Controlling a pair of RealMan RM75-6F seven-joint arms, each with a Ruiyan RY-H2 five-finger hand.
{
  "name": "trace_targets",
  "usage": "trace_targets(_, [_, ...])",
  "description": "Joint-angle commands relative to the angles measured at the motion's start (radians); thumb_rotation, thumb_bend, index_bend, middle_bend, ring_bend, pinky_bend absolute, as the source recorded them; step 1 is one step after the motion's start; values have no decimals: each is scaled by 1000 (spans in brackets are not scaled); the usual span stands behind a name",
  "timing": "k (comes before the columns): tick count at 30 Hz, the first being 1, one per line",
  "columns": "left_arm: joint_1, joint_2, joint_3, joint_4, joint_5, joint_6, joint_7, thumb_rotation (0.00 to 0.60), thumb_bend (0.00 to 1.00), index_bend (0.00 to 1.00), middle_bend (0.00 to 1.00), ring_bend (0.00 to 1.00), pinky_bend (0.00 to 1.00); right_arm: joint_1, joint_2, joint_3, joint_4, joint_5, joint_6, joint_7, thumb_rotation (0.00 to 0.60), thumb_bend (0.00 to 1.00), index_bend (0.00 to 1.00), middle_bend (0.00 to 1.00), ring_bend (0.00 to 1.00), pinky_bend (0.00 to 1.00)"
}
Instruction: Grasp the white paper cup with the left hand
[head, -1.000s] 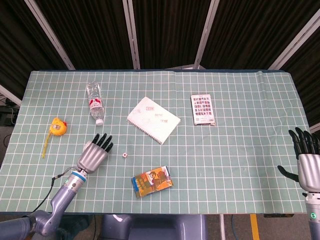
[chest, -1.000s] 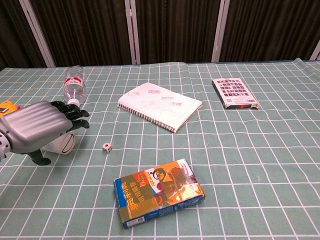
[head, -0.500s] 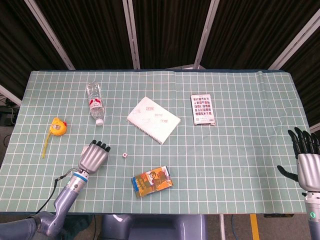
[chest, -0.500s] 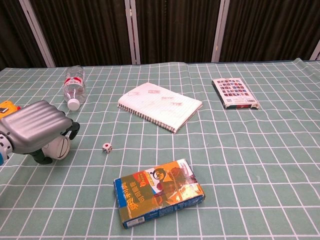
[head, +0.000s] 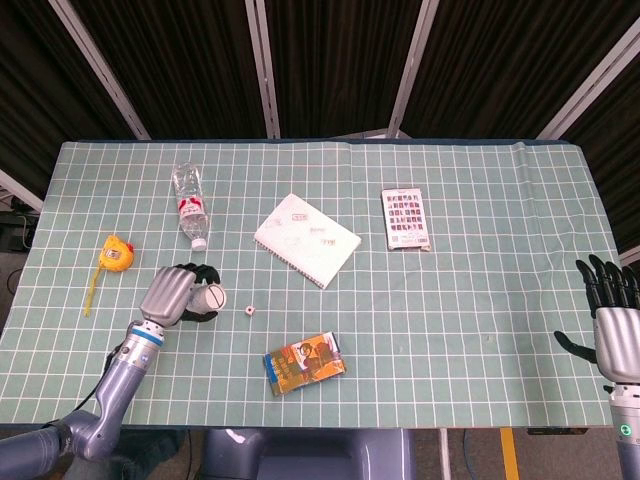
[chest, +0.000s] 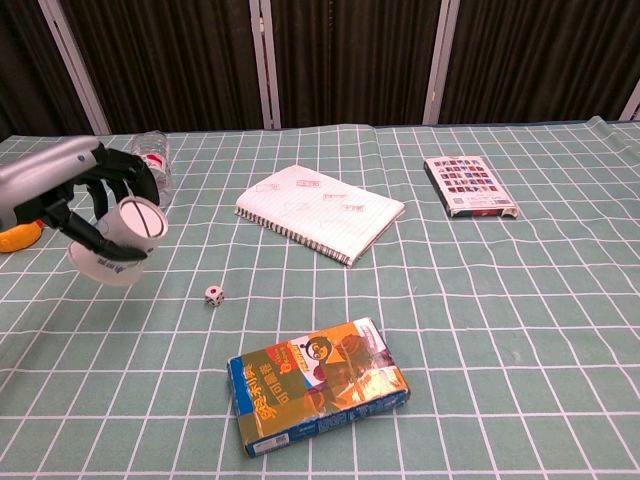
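The white paper cup hangs above the green grid tablecloth, lying on its side with its closed base facing right. My left hand grips it, dark fingers wrapped over its top, at the left of the chest view. In the head view the left hand sits left of centre, the cup poking out of its right side. My right hand stays at the table's right edge with fingers spread and nothing in them; the chest view does not show it.
A small die lies just right of the cup. A clear water bottle and a yellow tape measure lie to the left. A spiral notebook, a card box and a colourful carton occupy the middle.
My left hand closed its fingers around the cup and lifted it off the cloth, turning it so its base points right. The right hand has not moved.
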Motion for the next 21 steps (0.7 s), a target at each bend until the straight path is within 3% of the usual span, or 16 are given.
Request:
trace_targets(1, [16, 25, -78, 14, -5, 4, -426, 600, 0, 458, 472, 437, 508, 1, 0, 0, -1, 2, -3, 2, 600, 0, 0, 0, 0, 0])
trace_targets(5, [13, -30, -65, 107, 21, -4, -631, 600, 0, 457, 472, 436, 508, 3, 1, 0, -2, 4, -9, 5, 600, 0, 0, 0, 0, 0])
trace_targets(8, [-12, -120, -51, 210, 22, -48, -763, 600, 0, 457, 472, 436, 508, 5, 0, -1, -1, 3, -13, 1, 600, 0, 0, 0, 0, 0])
trace_targets(21, [-74, -275, -40, 363, 41, -76, -836, 600, 0, 458, 472, 434, 508, 5, 1, 2, 11, 16, -20, 13, 600, 0, 0, 0, 0, 0])
